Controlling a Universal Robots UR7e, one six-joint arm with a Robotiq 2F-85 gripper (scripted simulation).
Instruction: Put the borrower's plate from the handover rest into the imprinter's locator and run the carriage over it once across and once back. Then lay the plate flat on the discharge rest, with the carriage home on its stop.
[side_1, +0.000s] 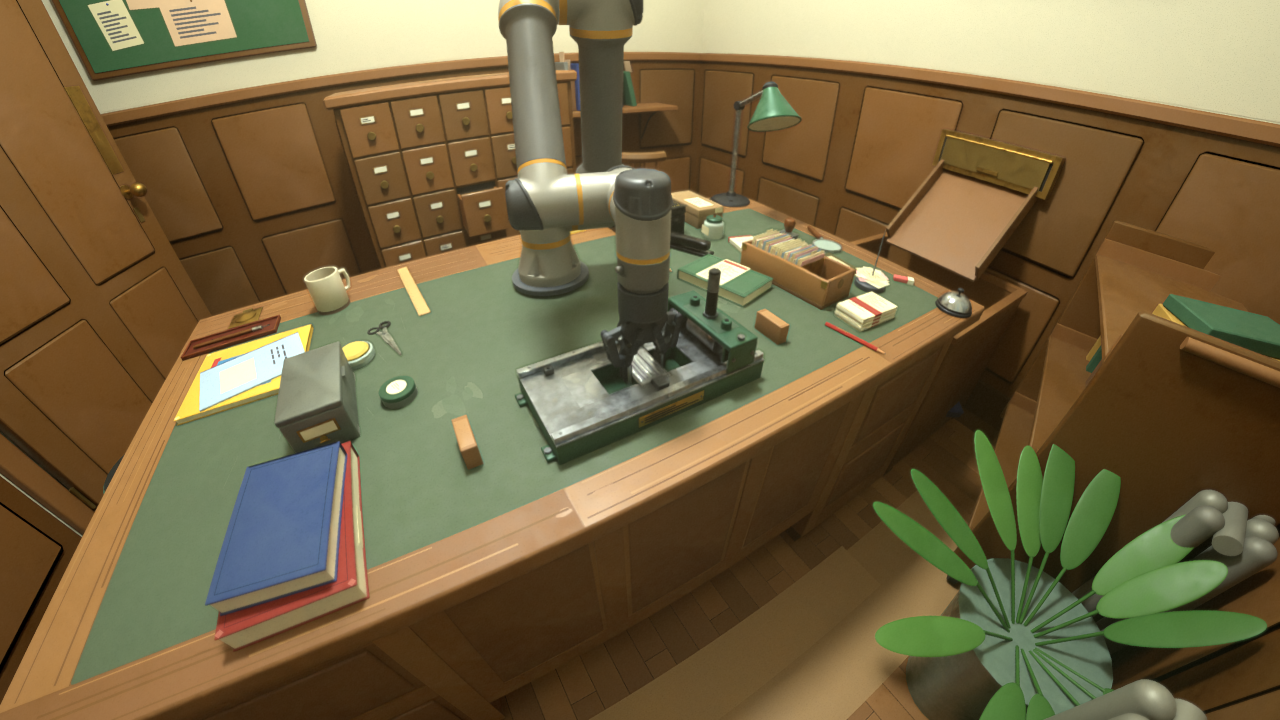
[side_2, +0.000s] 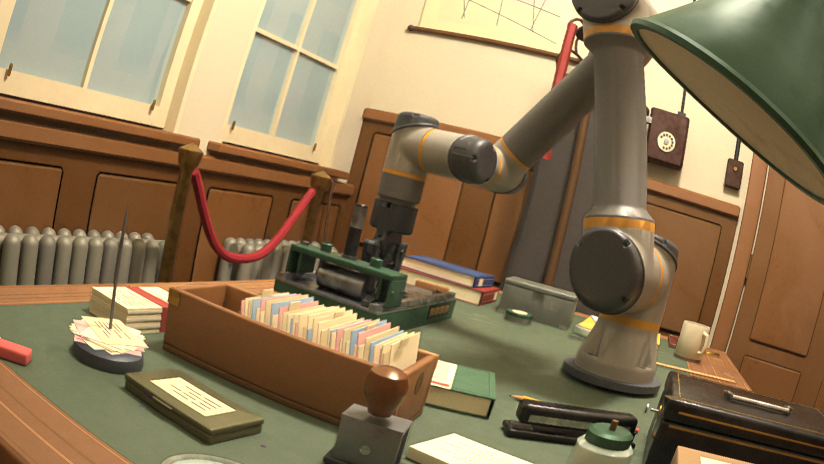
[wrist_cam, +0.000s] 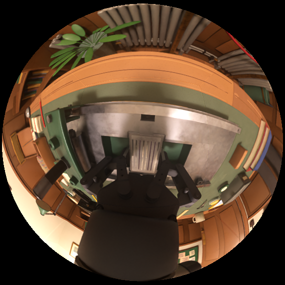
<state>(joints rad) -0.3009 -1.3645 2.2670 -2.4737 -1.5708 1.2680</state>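
The borrower's plate (side_1: 646, 367) (wrist_cam: 145, 154), a small ribbed metal card, sits tilted in the green locator recess (side_1: 627, 374) of the imprinter (side_1: 637, 383) (side_2: 369, 286). It is not lying flat. The carriage (side_1: 716, 330) (side_2: 346, 271), green with a black upright handle and a dark roller, stands at the imprinter's right end. One wooden rest block (side_1: 466, 441) lies left of the imprinter, another (side_1: 772, 325) to its right. My gripper (side_1: 643, 351) (wrist_cam: 145, 170) reaches straight down over the recess and is closed on the plate's near edge.
Behind the imprinter stand my arm's base (side_1: 548, 269), a green book (side_1: 727, 279) and a card tray (side_1: 797, 261). A grey box (side_1: 317, 396), stacked books (side_1: 286, 537) and an ink pad (side_1: 397, 391) lie to the left. The desk's front edge runs close by.
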